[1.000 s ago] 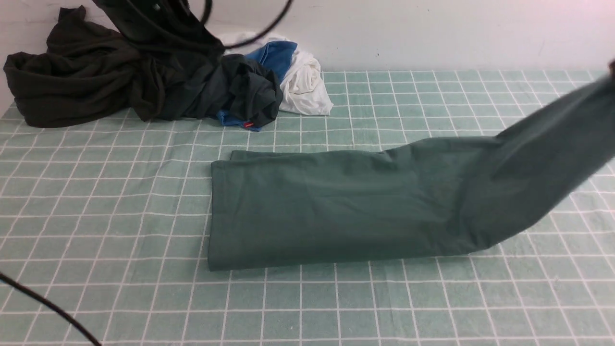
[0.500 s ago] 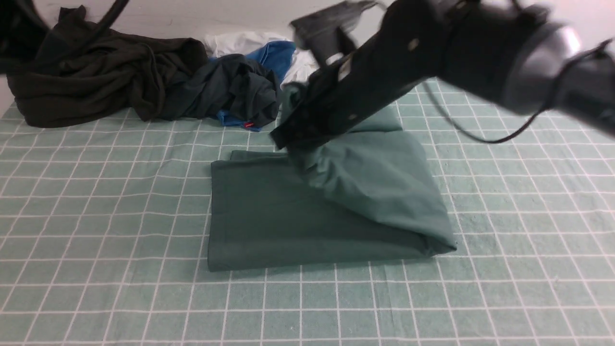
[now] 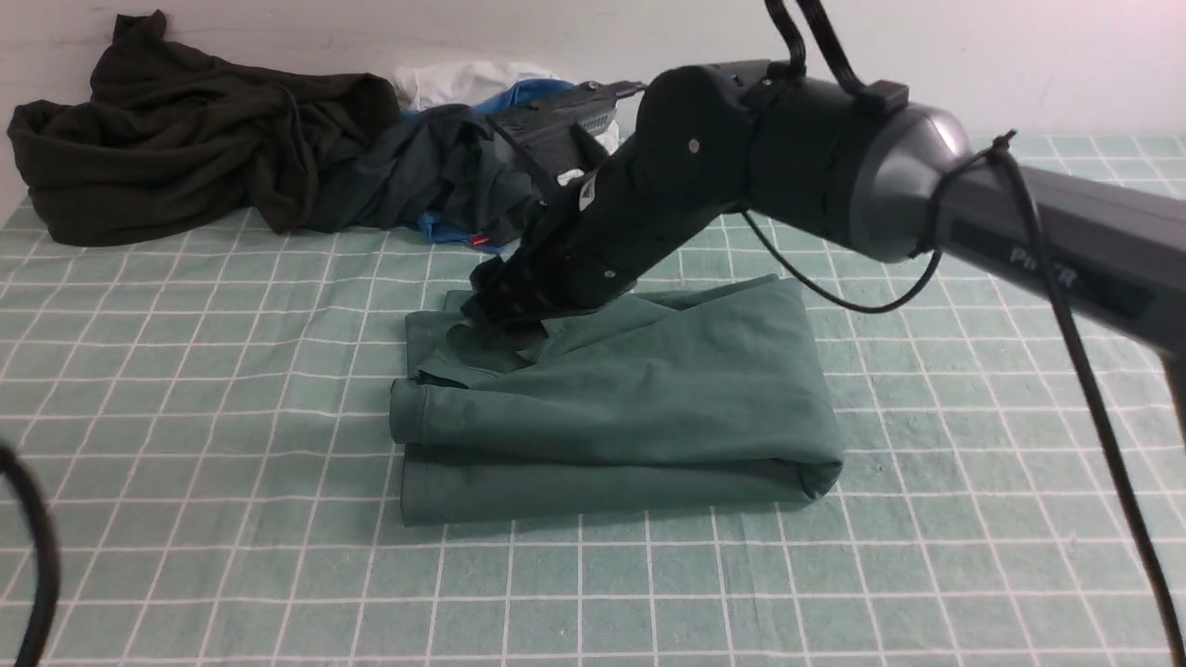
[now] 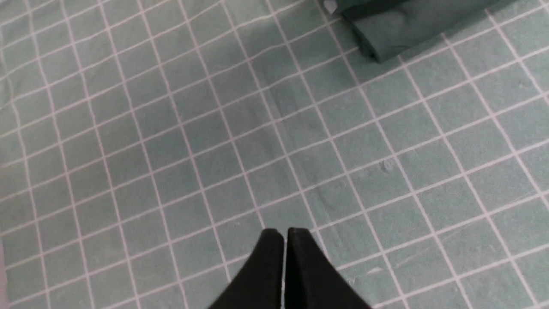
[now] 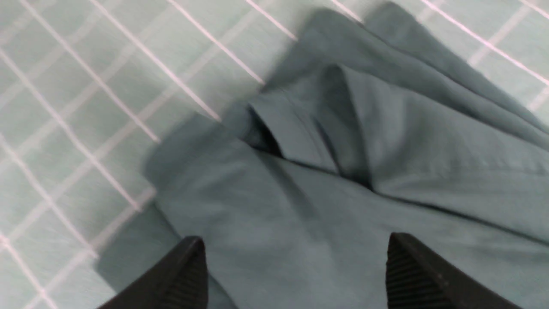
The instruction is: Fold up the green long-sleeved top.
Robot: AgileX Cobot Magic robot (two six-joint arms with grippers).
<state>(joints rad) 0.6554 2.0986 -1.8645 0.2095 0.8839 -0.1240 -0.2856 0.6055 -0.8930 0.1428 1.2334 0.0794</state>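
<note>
The green long-sleeved top [image 3: 639, 408] lies folded double in the middle of the checked table cloth, its fold on the right and its loose edges on the left. My right arm reaches across it from the right. The right gripper [image 3: 491, 310] hangs low over the top's far left corner. In the right wrist view that gripper [image 5: 295, 240] is open, with the rumpled top [image 5: 326, 189] just below the jaws and nothing between them. My left gripper [image 4: 285, 234] is shut and empty above bare cloth, and a corner of the top [image 4: 399, 25] shows beyond it.
A heap of dark brown-black clothing [image 3: 176, 157] and a blackish-green garment [image 3: 435, 176] lie at the back left against the wall. White cloth [image 3: 463, 79] and blue cloth [image 3: 449, 230] lie with them. A black cable [image 3: 32, 547] crosses the near left corner.
My right arm swept from right to left, carried the top's right half over its left half, and laid it down. The right jaws have opened and let go. The left arm left the front view.
</note>
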